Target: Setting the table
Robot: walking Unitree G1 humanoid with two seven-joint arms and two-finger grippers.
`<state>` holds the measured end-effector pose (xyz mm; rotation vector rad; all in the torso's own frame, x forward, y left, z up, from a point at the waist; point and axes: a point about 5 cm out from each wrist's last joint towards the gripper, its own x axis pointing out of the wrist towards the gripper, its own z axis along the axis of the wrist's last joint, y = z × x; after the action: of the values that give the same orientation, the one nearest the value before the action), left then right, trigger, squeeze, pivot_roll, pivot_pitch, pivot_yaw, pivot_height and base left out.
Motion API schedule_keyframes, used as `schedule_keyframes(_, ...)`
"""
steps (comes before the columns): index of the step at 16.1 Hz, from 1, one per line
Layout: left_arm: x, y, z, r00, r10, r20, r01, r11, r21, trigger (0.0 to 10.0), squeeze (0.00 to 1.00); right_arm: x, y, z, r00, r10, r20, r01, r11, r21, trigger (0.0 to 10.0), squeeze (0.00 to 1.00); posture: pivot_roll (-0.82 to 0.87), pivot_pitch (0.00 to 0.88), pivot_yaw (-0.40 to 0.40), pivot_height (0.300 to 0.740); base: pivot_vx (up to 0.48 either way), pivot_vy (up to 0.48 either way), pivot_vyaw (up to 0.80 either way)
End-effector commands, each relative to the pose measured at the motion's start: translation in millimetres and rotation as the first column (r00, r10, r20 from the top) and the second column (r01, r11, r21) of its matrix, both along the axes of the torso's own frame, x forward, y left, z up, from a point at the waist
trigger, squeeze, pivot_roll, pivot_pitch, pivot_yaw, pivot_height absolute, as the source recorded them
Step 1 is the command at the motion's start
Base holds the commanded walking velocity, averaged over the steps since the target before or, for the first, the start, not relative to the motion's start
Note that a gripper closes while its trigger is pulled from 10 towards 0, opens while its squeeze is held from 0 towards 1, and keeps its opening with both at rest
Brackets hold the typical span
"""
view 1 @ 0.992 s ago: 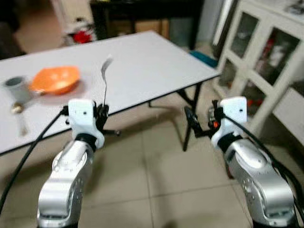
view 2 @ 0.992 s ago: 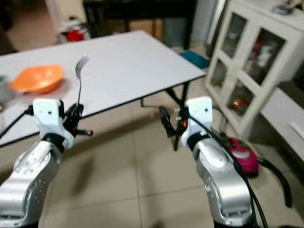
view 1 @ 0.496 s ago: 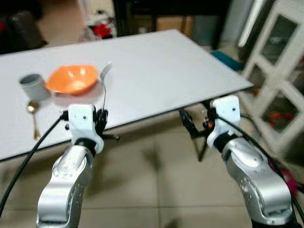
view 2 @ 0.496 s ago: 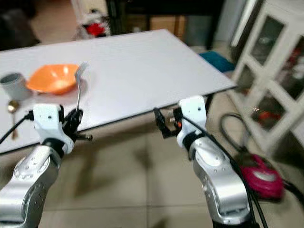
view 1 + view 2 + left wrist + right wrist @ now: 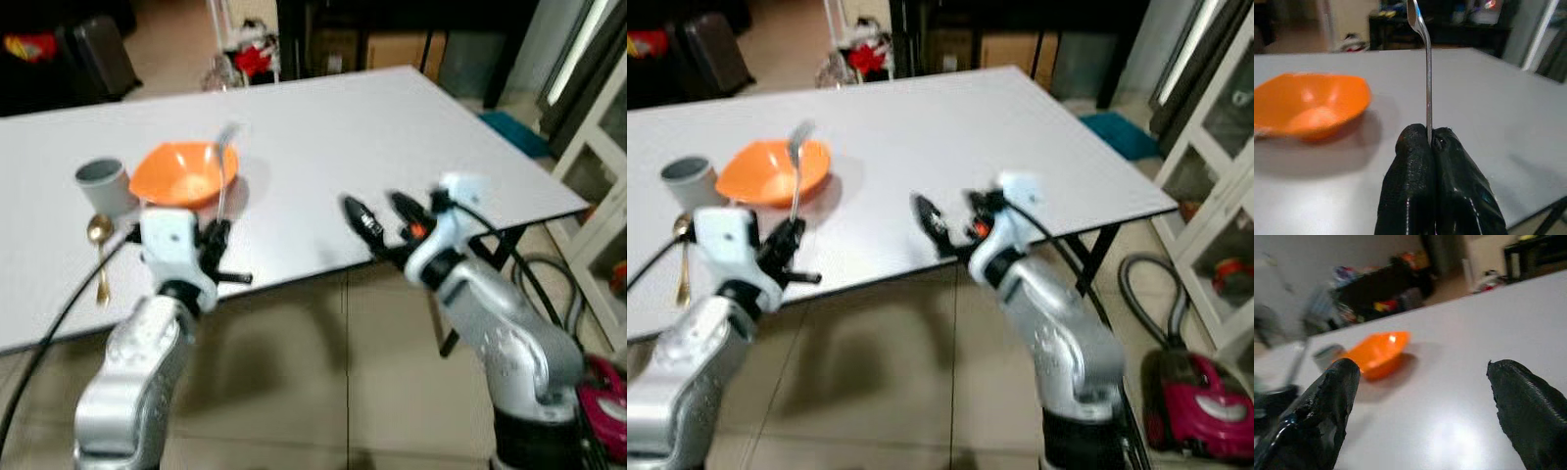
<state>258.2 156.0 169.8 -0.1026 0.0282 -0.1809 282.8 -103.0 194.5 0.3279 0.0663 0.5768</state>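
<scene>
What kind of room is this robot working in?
Probably a home dining area: a white table with an orange bowl, grey cup and spoon, a glass-door cabinet, and a pink vacuum cleaner on tiled floor.

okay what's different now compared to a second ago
The robot has stepped closer to the white table, so the whole view has shifted. The right gripper has swung forward, from beside the table edge to over the tabletop, fingers spread open. The left gripper still pinches the silver utensil upright. The orange bowl, grey cup and gold spoon lie as before.
</scene>
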Motion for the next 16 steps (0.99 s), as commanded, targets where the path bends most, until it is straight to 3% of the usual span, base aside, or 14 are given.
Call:
schedule_keyframes(1,2.0,-11.3,5,0.996,-0.083,0.026,0.084,0.996,-0.038,10.0,0.0,3.9,-2.2,-1,0.999,0.026,-0.025,-0.025,0.999,0.048,10.0,0.0,-0.04,0.04,0.057,0.74,0.0,0.0,0.0)
schedule_keyframes(4,3.1,-17.1,12,0.985,-0.157,0.071,0.163,0.982,-0.099,10.0,0.0,16.3,6.0,6,0.996,0.075,-0.041,-0.069,0.989,0.131,10.0,0.0,-0.04,0.034,0.061,0.74,0.0,0.0,0.0)
schedule_keyframes(5,3.1,-23.4,14,0.968,-0.238,0.08,0.248,0.958,-0.146,10.0,0.0,24.9,12.2,13,0.991,0.128,-0.04,-0.117,0.973,0.2,10.0,1.0,-0.04,0.028,0.059,0.74,0.0,0.0,0.0)
schedule_keyframes(8,2.8,-30.1,16,0.939,-0.334,0.084,0.343,0.924,-0.17,10.0,0.0,30.1,16.5,17,0.984,0.174,-0.034,-0.161,0.96,0.229,10.0,1.0,-0.03,0.02,0.063,0.74,0.0,0.0,0.0)
schedule_keyframes(10,-0.8,-38.9,18,0.887,-0.455,0.081,0.462,0.869,-0.178,10.0,0.0,28.9,24.6,20,0.969,0.243,-0.03,-0.229,0.943,0.241,10.0,1.0,-0.03,0.015,0.07,0.74,0.0,0.0,0.0)
schedule_keyframes(13,-3.2,-43.1,16,0.854,-0.514,0.073,0.519,0.836,-0.178,10.0,0.0,20.2,35.7,23,0.936,0.351,-0.035,-0.323,0.892,0.316,10.0,1.0,-0.03,0.013,0.073,0.74,0.0,0.0,0.0)
schedule_keyframes(14,-5.1,-44.7,16,0.838,-0.54,0.072,0.544,0.821,-0.175,10.0,0.0,16.9,38.3,24,0.922,0.385,-0.039,-0.351,0.873,0.339,10.0,0.0,-0.03,0.01,0.075,0.74,0.0,0.0,0.0)
schedule_keyframes(16,-6.5,-46.1,17,0.822,-0.564,0.079,0.57,0.813,-0.122,10.0,0.0,16.1,40.2,19,0.914,0.397,-0.088,-0.347,0.874,0.34,10.0,0.0,-0.03,0.005,0.075,0.74,0.0,0.0,0.0)
